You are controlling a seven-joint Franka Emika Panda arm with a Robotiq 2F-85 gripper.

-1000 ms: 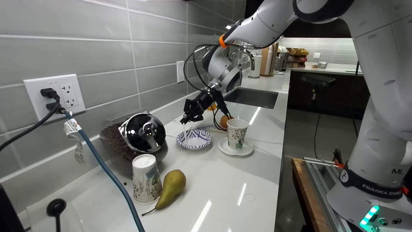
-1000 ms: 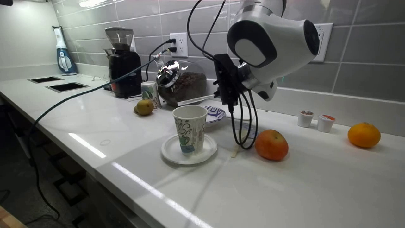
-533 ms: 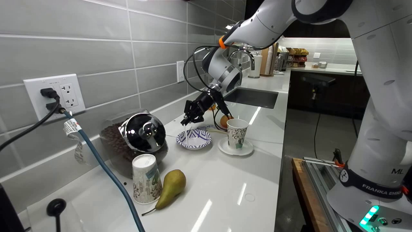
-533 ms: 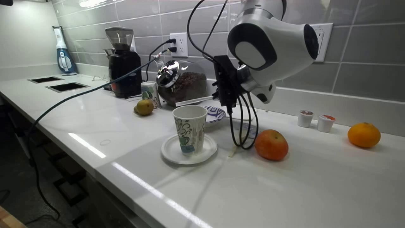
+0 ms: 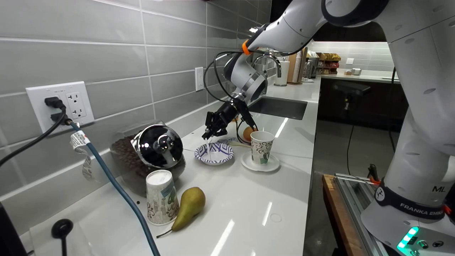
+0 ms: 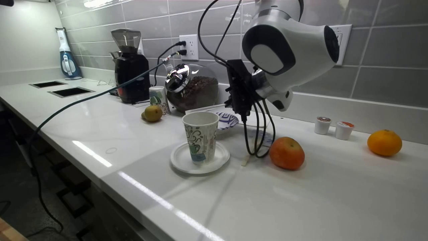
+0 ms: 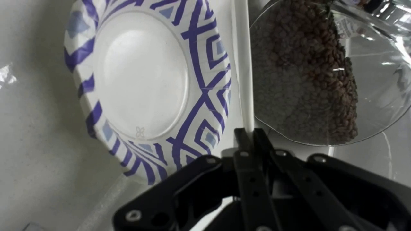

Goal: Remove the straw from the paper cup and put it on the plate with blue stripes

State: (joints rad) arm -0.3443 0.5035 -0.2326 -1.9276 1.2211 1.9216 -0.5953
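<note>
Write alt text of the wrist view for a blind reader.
The end effector pinches a pale straw reaching the picture's top edge. Left of it is a white plate with blue stripes; right, a clear jar of brown bean-like pieces.

White robot arm with orange band and black cables; black gripper with silver screws; past the counter's edge, a black base collar reads "FRANKA".

The setting was a kitchen, as indicated by a dark, recessed rectangular sink near a curved chrome faucet. A black coffee grinder with a clear hopper and two small white cylindrical coffee pods stood on a glossy white surface backed by grey rectangular wall tiles.
</note>
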